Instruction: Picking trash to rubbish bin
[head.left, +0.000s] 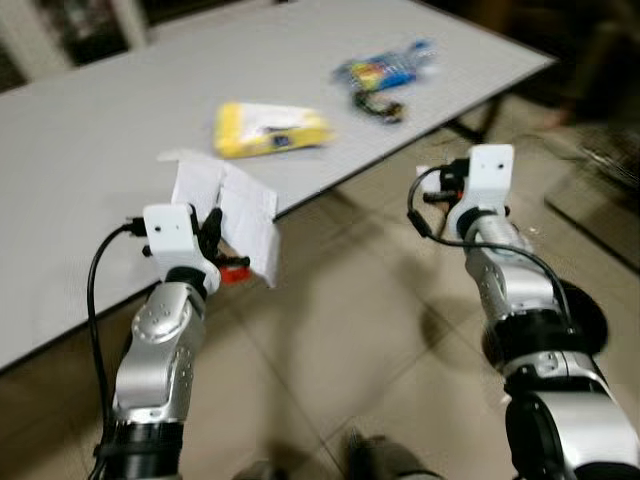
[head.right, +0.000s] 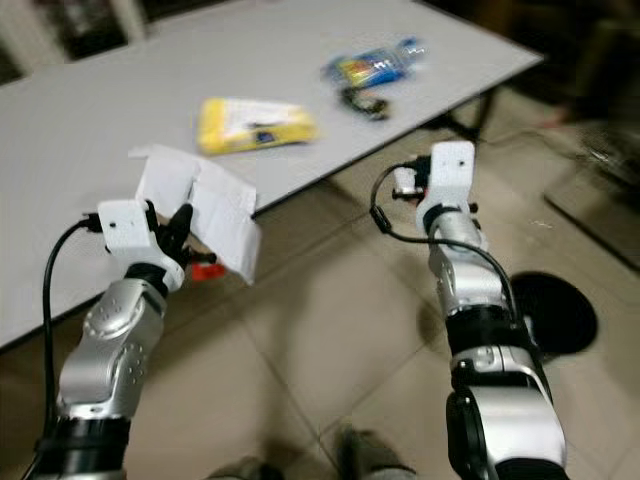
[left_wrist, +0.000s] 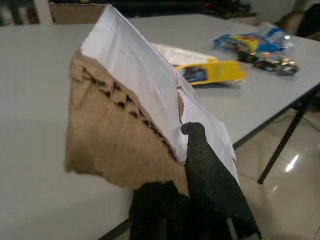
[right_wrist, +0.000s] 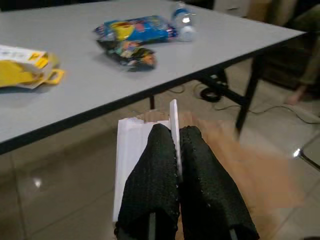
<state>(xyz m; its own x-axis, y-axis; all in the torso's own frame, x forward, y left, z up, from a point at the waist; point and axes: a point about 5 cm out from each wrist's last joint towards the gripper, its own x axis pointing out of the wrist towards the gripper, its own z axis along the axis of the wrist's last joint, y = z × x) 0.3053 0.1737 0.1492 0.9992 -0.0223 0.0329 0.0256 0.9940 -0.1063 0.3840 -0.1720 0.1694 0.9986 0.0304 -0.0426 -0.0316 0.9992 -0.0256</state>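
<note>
At lower left we see the left gripper clamping a cardboard scrap; right gripper pinches a white card.

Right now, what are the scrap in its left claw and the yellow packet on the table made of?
The scrap looks like torn corrugated cardboard: brown fluted edge, white matte paper face. The left claw is shut on it. The yellow packet seems a soft plastic wrapper, though blur leaves that unsure.
</note>
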